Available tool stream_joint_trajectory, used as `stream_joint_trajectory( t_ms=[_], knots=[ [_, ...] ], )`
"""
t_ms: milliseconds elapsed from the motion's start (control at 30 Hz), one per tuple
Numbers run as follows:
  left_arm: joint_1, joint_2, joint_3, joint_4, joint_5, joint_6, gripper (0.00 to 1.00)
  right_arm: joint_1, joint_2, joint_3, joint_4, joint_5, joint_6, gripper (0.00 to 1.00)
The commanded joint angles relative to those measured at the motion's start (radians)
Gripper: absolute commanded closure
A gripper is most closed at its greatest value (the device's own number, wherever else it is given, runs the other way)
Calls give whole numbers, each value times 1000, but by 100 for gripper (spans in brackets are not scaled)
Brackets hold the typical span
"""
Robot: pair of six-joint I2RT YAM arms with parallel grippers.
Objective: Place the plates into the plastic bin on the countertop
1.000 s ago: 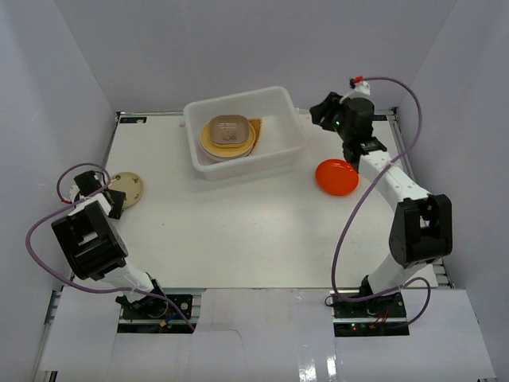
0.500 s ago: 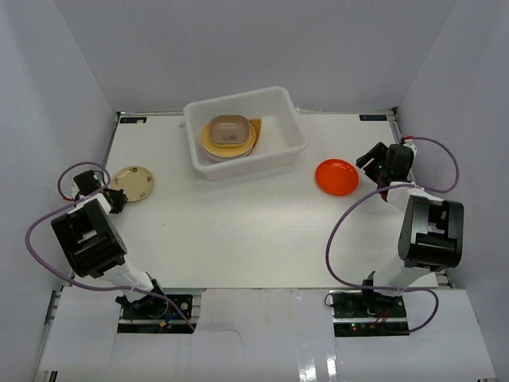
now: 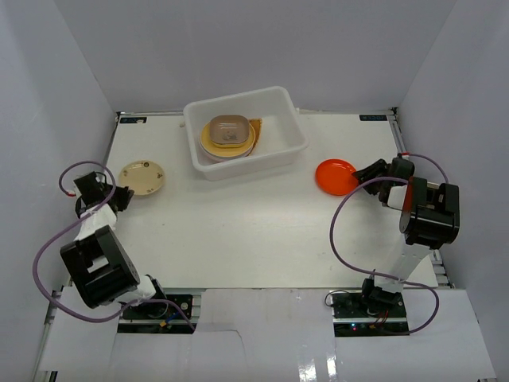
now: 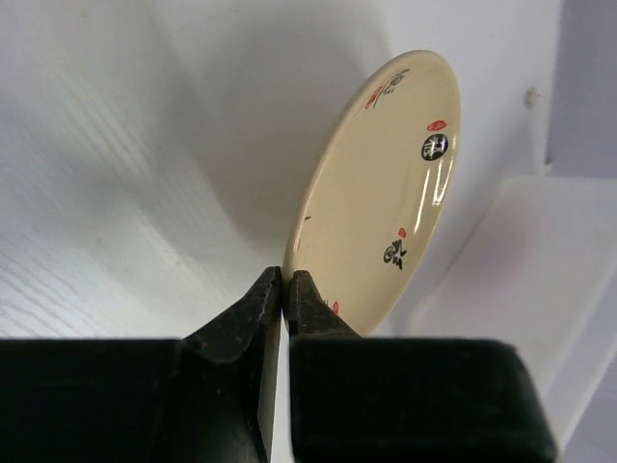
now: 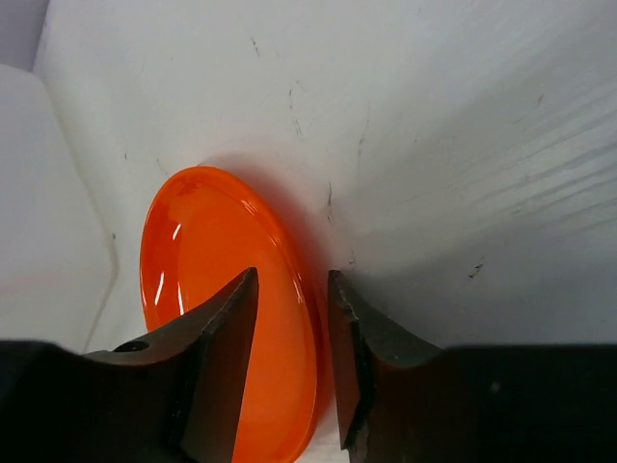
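Observation:
A cream plate (image 3: 141, 177) (image 4: 386, 193) with small red and black marks is at the left of the countertop (image 3: 238, 223). My left gripper (image 3: 118, 191) (image 4: 286, 285) is shut on its near rim. A red-orange plate (image 3: 336, 176) (image 5: 202, 251) lies to the right of the plastic bin (image 3: 238, 96). My right gripper (image 3: 367, 171) (image 5: 292, 277) is open and straddles its right rim, one jaw over the plate's inside and one outside, with gaps on both sides. In the bin lies a stack of plates (image 3: 228, 135) topped by a brown squarish one.
A woven tray (image 3: 256, 126) leans inside the bin beside the stack. White walls close in the countertop at the left, back and right. The bin's white side (image 5: 48, 193) shows just left of the red-orange plate.
My left gripper has shut on the cream plate and carried it up and to the right. My right arm swung from right of the bin down to the red-orange plate's right rim.

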State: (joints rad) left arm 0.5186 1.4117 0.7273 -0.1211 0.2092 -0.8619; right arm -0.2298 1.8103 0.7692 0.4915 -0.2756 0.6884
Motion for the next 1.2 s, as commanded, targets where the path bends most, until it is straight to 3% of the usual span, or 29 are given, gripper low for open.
stream_joint_trajectory(
  t_ms=[0, 300, 500, 633, 767, 933, 1167],
  knots=[
    [-15, -114, -12, 46, 62, -20, 100, 0, 52, -21, 50, -112, 42, 60],
    [-32, -180, -3, 64, 111, -61, 100, -2, 1, -64, 56, -73, 39, 92],
    [-121, -280, 69, 104, 156, -74, 100, -2, -104, -96, 59, -34, 40, 92],
    [-262, -267, 184, 112, 136, -74, 100, -2, -202, -119, 67, -10, 63, 92],
    [-402, -172, 322, 161, 127, -49, 100, -2, -308, -105, 64, -5, 85, 92],
    [-552, 84, 520, 146, 128, -26, 100, 9, -427, -33, 19, -40, 92, 92],
    [-624, 404, 782, 51, 136, -3, 100, 171, -438, 175, -83, 12, 31, 92]
  ],
)
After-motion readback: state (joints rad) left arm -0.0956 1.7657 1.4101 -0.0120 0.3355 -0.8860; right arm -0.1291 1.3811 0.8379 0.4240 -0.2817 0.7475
